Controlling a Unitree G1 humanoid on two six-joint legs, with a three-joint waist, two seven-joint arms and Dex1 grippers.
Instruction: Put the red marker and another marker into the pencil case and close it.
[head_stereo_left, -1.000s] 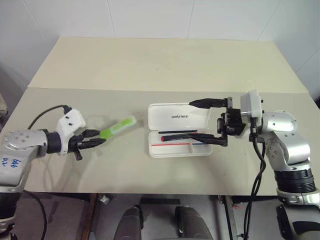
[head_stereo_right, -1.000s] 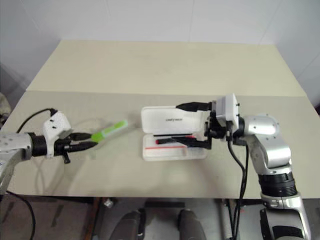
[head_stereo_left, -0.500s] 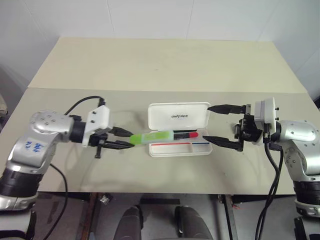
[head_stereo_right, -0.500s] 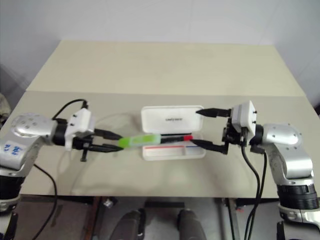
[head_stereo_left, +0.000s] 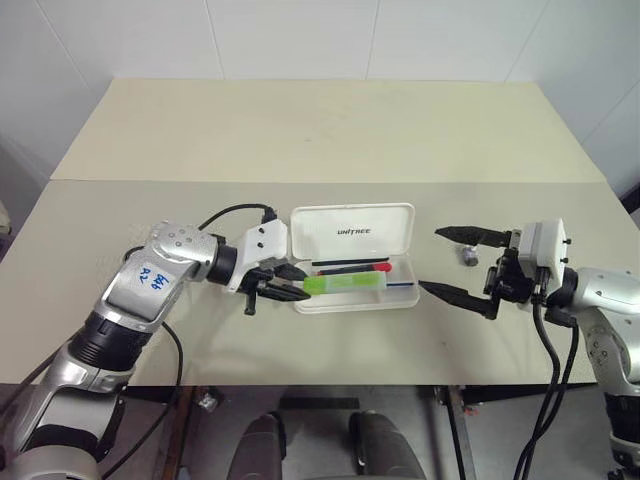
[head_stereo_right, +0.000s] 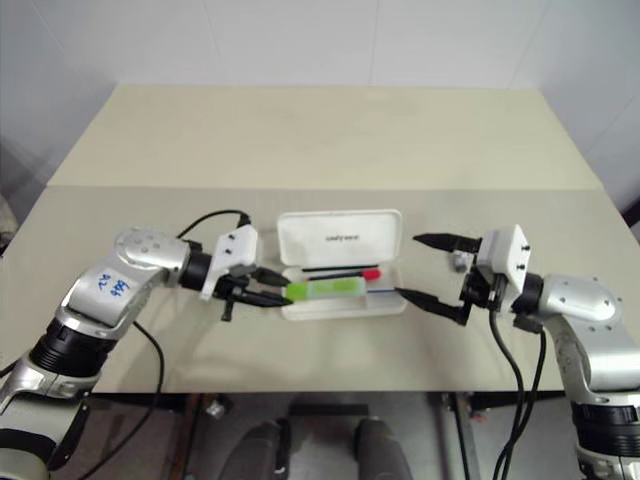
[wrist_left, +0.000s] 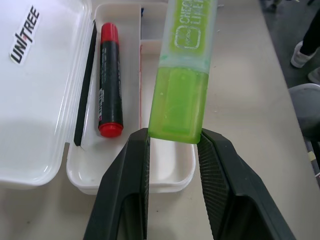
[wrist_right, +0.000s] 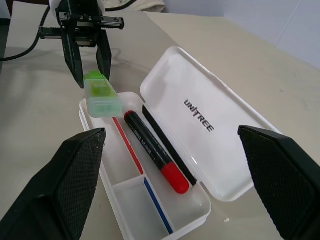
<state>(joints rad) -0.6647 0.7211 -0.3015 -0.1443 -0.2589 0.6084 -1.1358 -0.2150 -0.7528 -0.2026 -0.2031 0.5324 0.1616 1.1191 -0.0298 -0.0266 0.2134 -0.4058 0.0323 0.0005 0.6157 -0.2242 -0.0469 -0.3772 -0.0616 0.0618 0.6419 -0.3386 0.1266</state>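
The pencil case (head_stereo_left: 352, 258) lies open in the middle of the bench (head_stereo_left: 300, 130), its lid laid back on the far side with the UNITREE lettering facing up. The red marker (wrist_left: 109, 80) already lies in the tray, along the hinge side, so that half of the loading looks done. The left gripper (head_stereo_left: 285, 283) stands at the left end of the case, its two fingers closed on the end of the green highlighter (head_stereo_left: 344, 284), which reaches out over the near part of the tray, lengthwise with the case. From here I cannot tell whether the highlighter already rests on the tray floor or hangs just above it; either way the grip on it has not been let go. The right gripper (head_stereo_left: 455, 263) waits off the right end of the case, apart from it, its fingers spread wide and holding nothing. A small grey object (head_stereo_left: 467, 256) sits on the bench just beside it. What is left, by my reckoning: set the highlighter down, release it, draw the left arm away, then fold the lid over and press it shut.
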